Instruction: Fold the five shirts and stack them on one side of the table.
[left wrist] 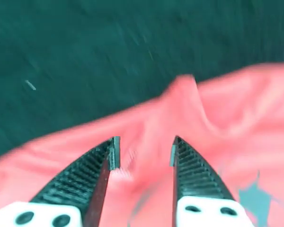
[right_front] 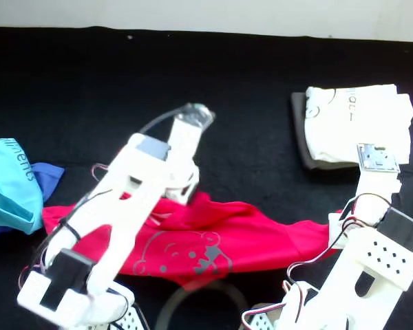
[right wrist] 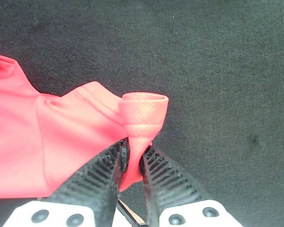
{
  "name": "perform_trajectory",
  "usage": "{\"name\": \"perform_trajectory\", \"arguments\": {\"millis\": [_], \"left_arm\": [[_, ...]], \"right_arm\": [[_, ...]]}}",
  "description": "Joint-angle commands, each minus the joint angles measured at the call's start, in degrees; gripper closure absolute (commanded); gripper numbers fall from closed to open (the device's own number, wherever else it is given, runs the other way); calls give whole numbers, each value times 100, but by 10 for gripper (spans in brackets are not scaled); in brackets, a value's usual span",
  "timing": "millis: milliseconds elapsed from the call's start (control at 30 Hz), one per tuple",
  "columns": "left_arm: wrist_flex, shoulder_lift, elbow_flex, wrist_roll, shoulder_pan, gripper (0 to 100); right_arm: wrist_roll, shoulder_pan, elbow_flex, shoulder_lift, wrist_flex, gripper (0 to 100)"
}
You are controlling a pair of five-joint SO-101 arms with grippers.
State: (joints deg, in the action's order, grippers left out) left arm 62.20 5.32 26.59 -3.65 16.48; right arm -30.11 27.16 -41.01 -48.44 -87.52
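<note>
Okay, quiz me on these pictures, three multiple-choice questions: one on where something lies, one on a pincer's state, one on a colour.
1. The folded white shirt lies:
A. on a dark folded shirt
B. under a towel
C. inside a basket

2. The right pincer is:
A. open over bare cloth
B. shut on the red shirt
C. shut on a sock

3. The bunched shirt at the left edge of the high view is:
A. yellow
B. cyan
C. grey

Answers:
1. A, since the high view shows the white cloth resting on a dark grey layer that sticks out beside and below it.
2. B, since the right wrist view shows its jaws pinching a rolled edge of the red fabric.
3. B, since it is bright cyan in the high view.
</note>
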Motion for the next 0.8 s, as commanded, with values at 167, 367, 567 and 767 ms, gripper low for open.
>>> {"name": "perform_trajectory", "arguments": {"millis": [167,367,567,767], "left_arm": [[-229,-1490,-901,44,338,808],[360,-1481,-910,193,875,808],[844,-936,-875,369,1411,808],[1125,-435,-892,334,1446,808]], "right_arm": [[-53,31,13,-110,66,993],[-53,66,13,-110,66,993],[-53,57,13,-110,75,993],[-53,57,13,-110,75,993]]}}
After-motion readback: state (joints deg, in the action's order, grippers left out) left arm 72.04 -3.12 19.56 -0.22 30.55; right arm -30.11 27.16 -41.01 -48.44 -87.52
